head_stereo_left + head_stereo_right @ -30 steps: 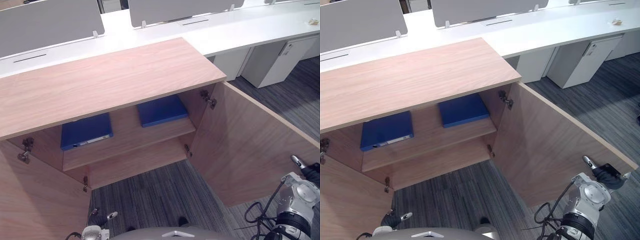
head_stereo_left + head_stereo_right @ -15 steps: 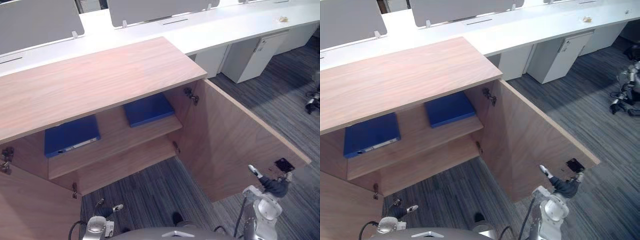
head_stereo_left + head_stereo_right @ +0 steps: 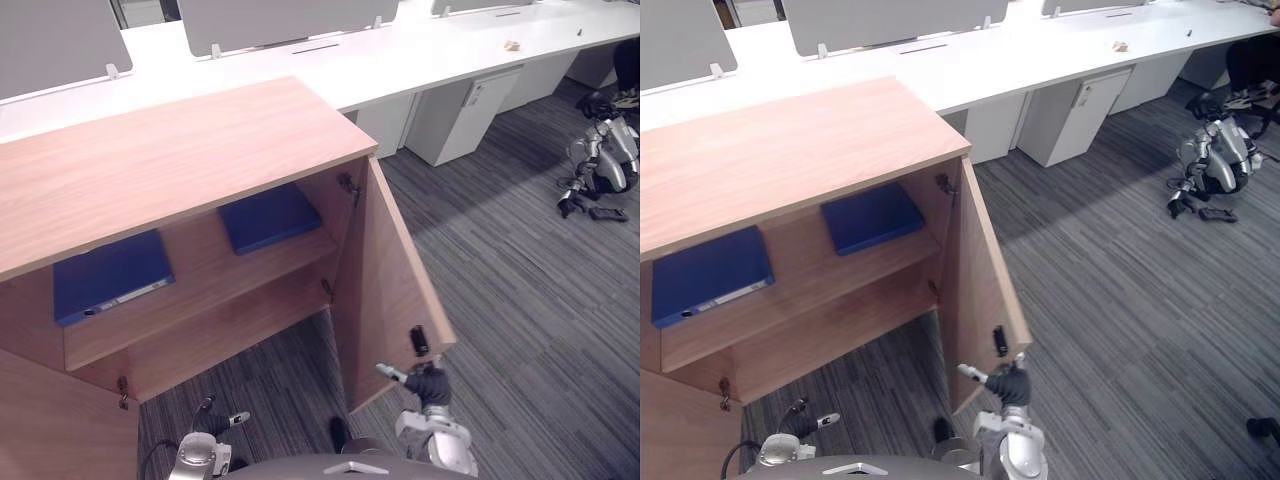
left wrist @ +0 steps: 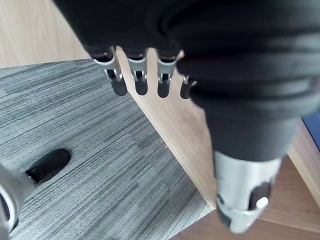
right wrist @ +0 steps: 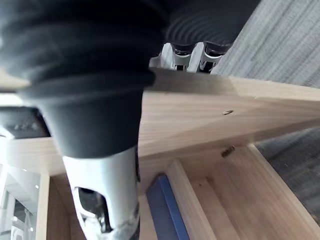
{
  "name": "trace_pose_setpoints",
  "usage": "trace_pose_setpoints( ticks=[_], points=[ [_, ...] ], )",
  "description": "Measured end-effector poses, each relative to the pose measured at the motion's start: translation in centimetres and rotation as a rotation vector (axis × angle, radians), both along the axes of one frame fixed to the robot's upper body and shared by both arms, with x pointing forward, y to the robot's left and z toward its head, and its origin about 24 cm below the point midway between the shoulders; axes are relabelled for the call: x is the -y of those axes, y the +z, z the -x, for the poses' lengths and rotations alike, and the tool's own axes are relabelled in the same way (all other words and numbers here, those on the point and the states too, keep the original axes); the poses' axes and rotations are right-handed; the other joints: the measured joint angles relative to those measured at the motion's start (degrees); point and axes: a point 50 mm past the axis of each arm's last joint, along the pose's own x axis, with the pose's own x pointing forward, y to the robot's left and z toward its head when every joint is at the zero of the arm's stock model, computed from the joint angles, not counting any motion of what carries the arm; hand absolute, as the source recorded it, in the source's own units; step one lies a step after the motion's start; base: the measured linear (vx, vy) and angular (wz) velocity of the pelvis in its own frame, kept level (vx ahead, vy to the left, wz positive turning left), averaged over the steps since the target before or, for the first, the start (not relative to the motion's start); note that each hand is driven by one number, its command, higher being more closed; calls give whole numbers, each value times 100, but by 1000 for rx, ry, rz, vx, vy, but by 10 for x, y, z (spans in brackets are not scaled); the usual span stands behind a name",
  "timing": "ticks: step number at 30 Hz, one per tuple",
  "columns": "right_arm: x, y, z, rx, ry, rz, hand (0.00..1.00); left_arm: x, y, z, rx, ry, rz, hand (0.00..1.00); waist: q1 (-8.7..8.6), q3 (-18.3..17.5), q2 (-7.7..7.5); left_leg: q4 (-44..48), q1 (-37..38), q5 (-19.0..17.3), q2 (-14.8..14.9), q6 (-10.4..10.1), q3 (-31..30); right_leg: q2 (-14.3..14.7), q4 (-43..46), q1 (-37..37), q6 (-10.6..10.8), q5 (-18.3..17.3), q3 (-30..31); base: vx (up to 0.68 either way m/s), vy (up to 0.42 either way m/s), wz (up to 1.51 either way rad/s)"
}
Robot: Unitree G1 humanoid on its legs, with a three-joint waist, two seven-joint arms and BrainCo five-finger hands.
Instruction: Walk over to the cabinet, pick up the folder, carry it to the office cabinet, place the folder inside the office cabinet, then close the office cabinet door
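Observation:
The wooden office cabinet stands with both doors apart. On its upper shelf lie two blue folders, one at the left and one at the right. The right door is swung partway toward the cabinet. My right hand is at that door's free edge, with the straight thumb on the inner side and the fingers past the edge. A blue folder shows beyond it. My left hand hangs low over the carpet, its fingers relaxed and holding nothing.
The cabinet's left door stands out at the lower left. Behind the cabinet runs a white desk with grey screens and a white pedestal under it. Another robot sits on the grey carpet at the far right.
The right door has swung a good way toward the cabinet with my right hand on its edge. The camera has turned right, bringing more carpet and the other robot into view.

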Motion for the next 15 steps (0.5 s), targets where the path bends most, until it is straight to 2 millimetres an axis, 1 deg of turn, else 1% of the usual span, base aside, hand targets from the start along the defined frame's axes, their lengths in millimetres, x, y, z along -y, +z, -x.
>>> trace_pose_setpoints(
  ticks=[2, 3, 5, 6, 8, 9, 11, 12, 13, 14, 15],
  points=[
    [-13, 4, -4, 21, 96, -22, 0, 0, -1, 1, -15, -8, -3, 0, 59, 5, -10, 3, 13, 4, 1, 1, -13, 4, 53, -4, -1, -20, -8, 0, 0, 0],
    [-22, 10, -9, 55, 158, -36, 0, 1, -2, 0, -19, -21, -9, 0, 152, 11, -19, 11, 34, 5, 2, 1, -23, 7, 94, -1, -5, -42, -14, -2, -5, 4],
    [-32, 15, -18, 92, 230, -47, 0, 0, -2, 0, -24, -20, -11, 0, 248, 48, -60, 28, 84, 14, 2, -9, -47, 9, 160, 29, -5, -89, -35, 0, -5, 12],
    [-38, 19, -24, 119, 271, -58, 0, -1, -2, 0, -26, -19, -11, 0, 314, 64, -100, 29, 78, 37, -5, -20, -156, -6, 228, 42, 3, -157, -134, -3, -5, 28],
    [-46, 25, -32, 156, 322, -64, 0, -2, -3, 3, -33, -11, -12, 0, 329, 102, -173, 29, 60, 63, -28, -9, -322, -50, 281, 85, 23, -234, -296, -3, 1, 44],
    [-49, 28, -38, 178, 342, -55, 0, -3, -3, 5, -39, -10, -14, 0, 381, 122, -213, 28, 57, 71, -40, 1, -386, -68, 298, 110, 32, -267, -349, 4, 7, 34],
    [-51, 33, -46, 208, 360, -39, 0, -5, -3, 3, -35, -5, -16, 0, 503, 121, -229, 26, -5, 81, -66, 19, -481, -105, 293, 111, 53, -284, -440, 13, 8, 25],
    [-51, 34, -49, 215, 368, -34, 0, -6, -3, 4, -37, -4, -17, 0, 521, 117, -251, 26, -27, 85, -77, 24, -530, -122, 295, 117, 64, -289, -490, 22, 12, 31],
    [-52, 34, -55, 220, 390, -24, 0, -8, -3, 5, -37, 2, -18, 0, 585, 124, -259, 22, -53, 95, -98, 39, -588, -146, 296, 123, 86, -294, -539, 29, 13, 34],
    [-52, 32, -63, 218, 410, -8, 0, -9, -3, 5, -36, 16, -17, 0, 604, 120, -267, 0, -94, 124, -123, 84, -673, -176, 285, 153, 128, -277, -630, 30, 14, 31],
    [-53, 32, -67, 217, 415, -3, 0, -10, -2, 5, -35, 23, -18, 0, 618, 124, -275, -1, -109, 124, -137, 87, -717, -188, 277, 164, 142, -270, -661, 30, 15, 36]
  ],
)
